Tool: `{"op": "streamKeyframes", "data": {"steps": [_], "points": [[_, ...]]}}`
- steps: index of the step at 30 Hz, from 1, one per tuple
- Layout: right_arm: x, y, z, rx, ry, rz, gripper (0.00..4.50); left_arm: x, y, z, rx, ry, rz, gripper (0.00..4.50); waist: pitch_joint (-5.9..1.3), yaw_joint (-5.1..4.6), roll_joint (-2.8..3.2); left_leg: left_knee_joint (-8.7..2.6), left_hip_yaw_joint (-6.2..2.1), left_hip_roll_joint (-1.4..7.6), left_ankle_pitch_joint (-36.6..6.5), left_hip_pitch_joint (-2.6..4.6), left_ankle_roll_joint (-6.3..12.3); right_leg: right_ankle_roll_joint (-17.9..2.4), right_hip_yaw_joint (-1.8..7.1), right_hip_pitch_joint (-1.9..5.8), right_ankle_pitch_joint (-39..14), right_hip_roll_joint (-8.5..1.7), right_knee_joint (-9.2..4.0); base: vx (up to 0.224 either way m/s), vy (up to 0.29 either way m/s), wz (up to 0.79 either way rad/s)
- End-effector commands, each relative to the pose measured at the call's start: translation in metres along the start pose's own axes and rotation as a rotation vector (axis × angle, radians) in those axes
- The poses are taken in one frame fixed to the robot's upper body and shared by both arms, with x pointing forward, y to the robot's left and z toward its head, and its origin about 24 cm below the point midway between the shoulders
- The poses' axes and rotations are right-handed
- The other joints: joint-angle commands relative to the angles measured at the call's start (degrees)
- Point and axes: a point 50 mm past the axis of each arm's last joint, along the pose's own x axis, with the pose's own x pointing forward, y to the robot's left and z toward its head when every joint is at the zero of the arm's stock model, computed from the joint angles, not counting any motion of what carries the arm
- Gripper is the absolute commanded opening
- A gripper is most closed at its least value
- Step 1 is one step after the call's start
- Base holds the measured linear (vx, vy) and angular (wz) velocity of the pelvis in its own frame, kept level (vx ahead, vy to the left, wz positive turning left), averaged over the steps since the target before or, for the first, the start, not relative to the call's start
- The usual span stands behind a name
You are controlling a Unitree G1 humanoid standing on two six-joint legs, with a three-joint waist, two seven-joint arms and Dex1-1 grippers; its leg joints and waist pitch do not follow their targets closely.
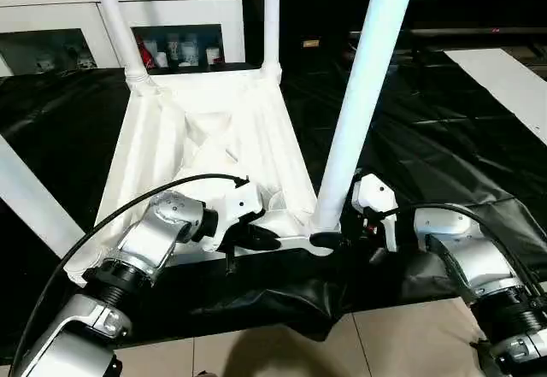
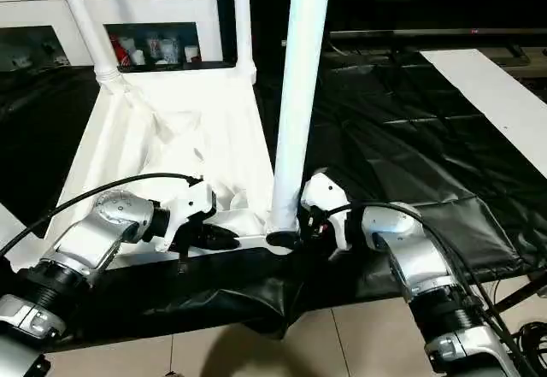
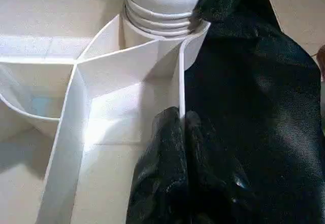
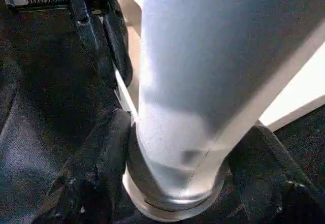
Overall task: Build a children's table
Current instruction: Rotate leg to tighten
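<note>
At the table's near edge, the left gripper pinches the upturned tabletop's thin rim. The right gripper's fingers straddle the near leg at its socket. Light, stiff, slick plastic; low holds look best. Two legs stand beyond.

- Left arm: rounded silver forearm shell, then a black ribbed collar toward seven o'clock.
- A black cable arcs over it to a white wrist housing.
- Right arm: same silver shell, black ribbed collar, white housing, black cables.
- Fingers: glossy black, wrinkled.
</note>
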Motion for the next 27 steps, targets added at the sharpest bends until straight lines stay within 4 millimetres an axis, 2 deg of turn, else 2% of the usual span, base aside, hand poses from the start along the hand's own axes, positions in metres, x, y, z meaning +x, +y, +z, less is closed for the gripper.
{"op": "streamKeyframes", "data": {"steps": [1, 10, 11, 12, 15, 17, 19, 20, 21, 22, 23, 24, 27], "points": [[0.001, 0.003, -0.008, 0.017, 0.042, 0.028, 2.54, 0.005, -0.006, -0.003, -0.003, 0.027, -0.049, 0.0, -3.42, -0.17, -0.69, -3.09, -0.06, 0.87, -11.0, 0.52, 3.79, -13.6, 1.39, 2.71, -8.4, -1.59, -3.27, 0.0, 0.0, 0.0], [0.003, 0.003, -0.014, 0.062, 0.024, -0.008, 2.43, 0.005, -0.002, -0.007, -0.029, 0.036, -0.007, 0.0, -3.39, -0.21, -0.59, -3.06, -0.06, 0.84, -11.3, 0.51, 3.77, -14.0, 1.34, 2.72, -8.4, -1.58, -3.26, 0.0, 0.0, 0.0], [0.006, -0.001, -0.015, 0.096, 0.007, -0.078, 2.43, 0.007, 0.001, -0.007, -0.05, 0.033, 0.037, 0.0, -3.33, -0.3, -0.49, -3.06, -0.03, 0.82, -11.5, 0.5, 3.52, -14.0, 1.37, 2.64, -8.7, -1.56, -3.26, 0.0, 0.0, 0.0], [0.008, -0.003, -0.016, 0.119, -0.002, -0.126, 2.43, 0.008, 0.003, -0.008, -0.065, 0.031, 0.068, 0.0, -3.15, -0.46, -0.51, -3.24, -0.07, 0.75, -13.1, 0.52, 2.89, -13.6, 1.33, 2.56, -11.6, -1.65, -3.64, 0.0, 0.0, 0.0], [0.019, -0.01, -0.019, 0.216, -0.04, -0.282, 2.43, 0.016, 0.012, -0.008, -0.108, 0.03, 0.19, 0.0, -2.85, -0.92, -0.38, -3.64, -0.41, 0.69, -17.2, 0.71, 0.65, -11.1, 1.26, 2.32, -19.2, -1.7, -4.36, 0.0, 0.0, 0.0], [0.03, -0.012, -0.02, 0.29, -0.059, -0.386, 2.43, 0.024, 0.019, -0.006, -0.147, 0.021, 0.283, 0.0, -2.88, -1.31, -0.47, -3.7, -0.64, 0.55, -18.8, 0.85, -0.45, -10.0, 1.14, 2.15, -21.9, -1.68, -4.6, 0.0, 0.0, 0.0], [0.041, -0.014, -0.02, 0.325, -0.054, -0.486, 2.42, 0.033, 0.024, -0.001, -0.203, 0.005, 0.354, 0.0, -2.86, -1.77, -0.45, -3.72, -0.78, 0.39, -20.3, 0.77, -0.64, -8.8, 1.07, 2.02, -24.4, -1.71, -5.02, 0.0, 0.0, 0.0], [0.041, -0.014, -0.02, 0.325, -0.054, -0.486, 2.41, 0.033, 0.024, -0.001, -0.203, 0.005, 0.354, 0.0, -2.79, -2.0, -0.46, -3.71, -0.7, 0.35, -20.4, 0.68, -0.62, -8.8, 1.12, 1.87, -24.7, -1.65, -5.06, 0.0, 0.0, 0.0], [0.051, -0.018, -0.02, 0.366, -0.039, -0.61, 2.41, 0.042, 0.029, 0.005, -0.256, -0.01, 0.435, 0.0, -2.81, -2.0, -0.09, -3.61, -0.68, 0.21, -20.5, 0.91, -1.04, -8.6, 1.15, 1.52, -25.3, -1.62, -5.23, 0.0, 0.0, 0.0], [0.055, -0.02, -0.021, 0.394, -0.03, -0.666, 2.4, 0.046, 0.032, 0.008, -0.279, -0.014, 0.472, 0.0, -2.83, -2.16, -0.25, -3.62, -0.9, 0.09, -21.3, 0.98, -1.42, -8.3, 0.93, 1.51, -26.4, -1.57, -5.34, 0.0, 0.0, 0.0], [0.056, -0.021, -0.021, 0.405, -0.027, -0.684, 2.4, 0.047, 0.033, 0.008, -0.286, -0.017, 0.485, 0.0, -2.83, -2.19, -0.34, -3.66, -1.0, 0.03, -21.4, 0.73, -1.35, -8.0, 0.86, 1.74, -26.7, -1.6, -5.35, 0.0, 0.0, 0.0], [0.058, -0.021, -0.022, 0.417, -0.018, -0.708, 2.4, 0.048, 0.034, 0.01, -0.293, -0.022, 0.501, 0.0, -2.89, -1.99, -0.32, -3.76, -1.07, 0.06, -21.1, 0.67, -0.98, -7.3, 0.83, 1.85, -26.5, -1.62, -5.48, 0.0, 0.0, 0.0], [0.073, -0.025, -0.019, 0.463, 0.029, -0.838, 2.35, 0.057, 0.043, 0.021, -0.318, -0.049, 0.618, 0.0, -2.98, -2.42, -0.16, -3.69, -1.16, -0.22, -21.3, 0.61, -1.21, -7.3, 0.79, 1.6, -25.7, -1.45, -5.47, 0.0, 0.0, 0.0]]}}
